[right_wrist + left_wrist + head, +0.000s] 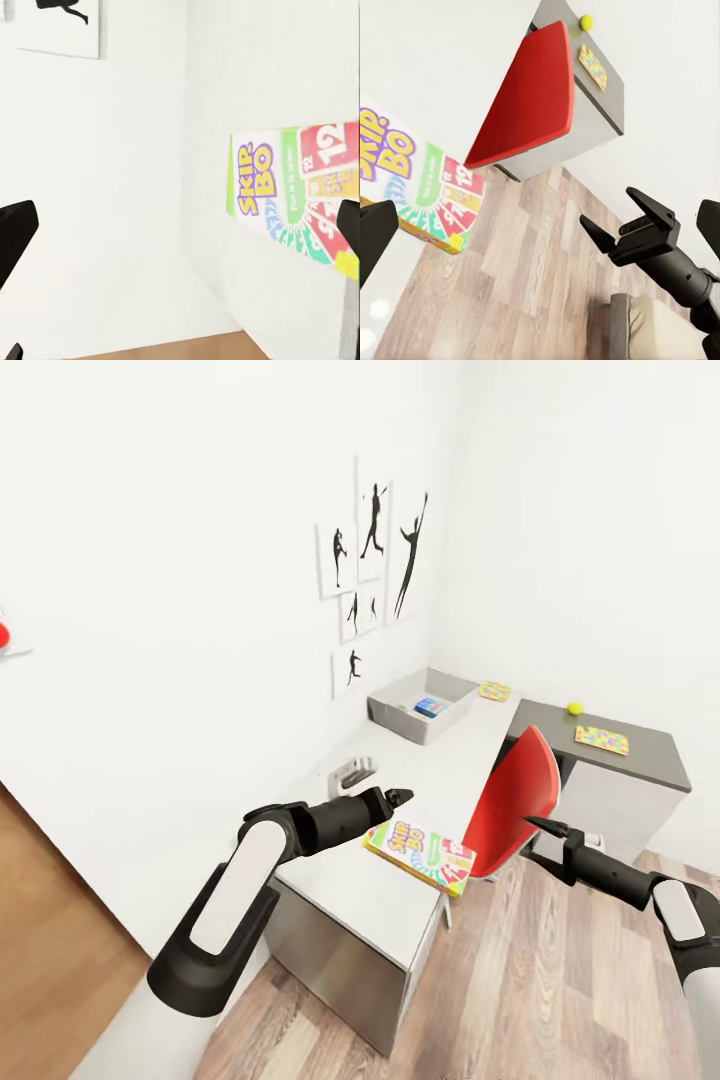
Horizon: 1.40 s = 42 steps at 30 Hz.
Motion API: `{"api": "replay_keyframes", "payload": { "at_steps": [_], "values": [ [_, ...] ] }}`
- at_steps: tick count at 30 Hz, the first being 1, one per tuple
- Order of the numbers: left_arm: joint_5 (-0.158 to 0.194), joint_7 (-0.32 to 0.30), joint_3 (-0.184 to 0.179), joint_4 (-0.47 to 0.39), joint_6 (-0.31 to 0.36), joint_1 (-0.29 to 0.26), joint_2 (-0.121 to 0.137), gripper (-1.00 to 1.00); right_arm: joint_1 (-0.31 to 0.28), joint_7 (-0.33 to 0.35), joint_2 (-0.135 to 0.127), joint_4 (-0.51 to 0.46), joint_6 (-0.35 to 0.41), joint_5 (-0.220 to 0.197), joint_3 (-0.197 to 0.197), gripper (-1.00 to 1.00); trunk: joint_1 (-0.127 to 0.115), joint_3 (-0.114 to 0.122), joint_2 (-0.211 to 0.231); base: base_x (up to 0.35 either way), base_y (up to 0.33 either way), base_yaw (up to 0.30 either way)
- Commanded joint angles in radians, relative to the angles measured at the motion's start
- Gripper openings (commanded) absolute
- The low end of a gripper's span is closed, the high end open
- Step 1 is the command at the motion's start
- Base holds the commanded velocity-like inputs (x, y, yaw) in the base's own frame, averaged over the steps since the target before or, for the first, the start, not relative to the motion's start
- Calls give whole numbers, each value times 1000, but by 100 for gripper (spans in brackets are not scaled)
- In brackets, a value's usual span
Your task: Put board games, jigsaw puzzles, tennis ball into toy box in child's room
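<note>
SKIP-BO box point(421, 856) lies on the table point(470, 760) edge between both wide-open, empty pincers, left point(400, 796) and right point(533, 823).

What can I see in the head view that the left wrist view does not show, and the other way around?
Head view alone: the grey toy box with a blue board game inside, a jigsaw puzzle beside it, wall silhouettes, and the left gripper.
Left wrist view alone: a beige bed corner.
Both: the SKIP-BO box, red chair, tennis ball, second puzzle, and open right gripper.
</note>
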Motion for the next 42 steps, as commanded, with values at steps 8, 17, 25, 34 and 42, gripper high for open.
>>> {"api": "replay_keyframes", "payload": {
  "at_steps": [8,17,25,34,42],
  "values": [
    [38,11,16,-3,2,-4,-1,100,-7,8,3,50,4,6,58,100,1,2,-2,0,0,-249],
    [87,28,51,-3,3,-4,1,100,-10,9,9,51,4,6,115,100,1,4,-2,0,0,-117],
    [117,45,60,-3,22,-6,2,100,-11,9,9,50,4,5,148,100,16,-8,-30,0,0,-27],
    [126,41,66,-3,53,-8,0,100,-11,11,7,49,4,4,157,100,50,-36,-93,0,0,-6],
    [137,39,67,-3,60,-17,-3,100,-11,11,6,49,4,4,159,100,81,-61,-149,0,0,-1]
  ]
}}
